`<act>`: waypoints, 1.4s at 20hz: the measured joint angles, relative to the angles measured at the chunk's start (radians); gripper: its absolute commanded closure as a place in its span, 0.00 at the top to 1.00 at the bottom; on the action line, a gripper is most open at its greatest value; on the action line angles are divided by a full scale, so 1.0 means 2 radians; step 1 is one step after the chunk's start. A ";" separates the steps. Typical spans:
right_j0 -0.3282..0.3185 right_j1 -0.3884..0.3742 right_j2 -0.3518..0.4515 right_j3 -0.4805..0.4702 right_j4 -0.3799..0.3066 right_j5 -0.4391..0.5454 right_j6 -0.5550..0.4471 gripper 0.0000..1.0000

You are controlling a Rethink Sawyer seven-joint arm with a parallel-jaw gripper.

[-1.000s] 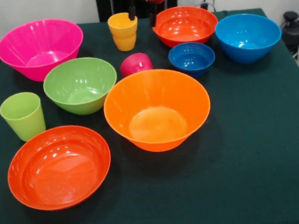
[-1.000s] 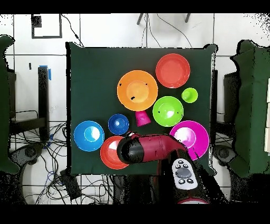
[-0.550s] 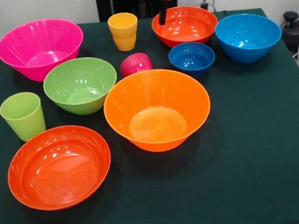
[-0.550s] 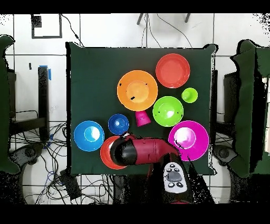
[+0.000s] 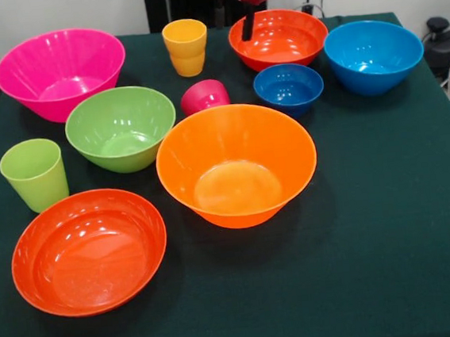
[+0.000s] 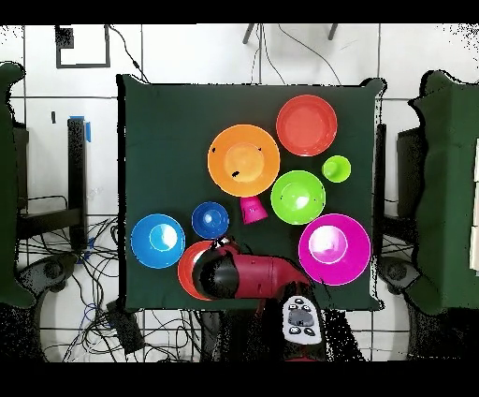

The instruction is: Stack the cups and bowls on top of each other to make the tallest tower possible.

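My gripper [image 5: 233,20] hangs open at the far edge. One finger [image 5: 247,24] is over the left rim of the far red-orange bowl [image 5: 279,38], the other is nearer the yellow-orange cup [image 5: 185,47]. The red-pink cup [image 5: 204,96] lies on its side by the small dark blue bowl [image 5: 288,87]. The lime cup [image 5: 34,174] stands upright at the left. The big pink bowl [image 5: 60,73], green bowl [image 5: 121,128], big orange bowl [image 5: 237,165], near red-orange bowl [image 5: 89,251] and light blue bowl [image 5: 373,54] sit apart. No tower is in view. From overhead the arm [image 6: 248,274] hides the yellow-orange cup.
A dark green cloth covers the table [image 5: 390,224], with bare cloth at the front right. Off the table's right edge lie cables and a black device [image 5: 443,36].
The gripper has shifted to the right in the front view, from beside the yellow-orange cup to the far red-orange bowl's rim. Cups and bowls have not moved.
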 measured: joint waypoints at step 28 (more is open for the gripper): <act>-0.007 0.027 -0.024 0.011 0.005 -0.034 0.000 1.00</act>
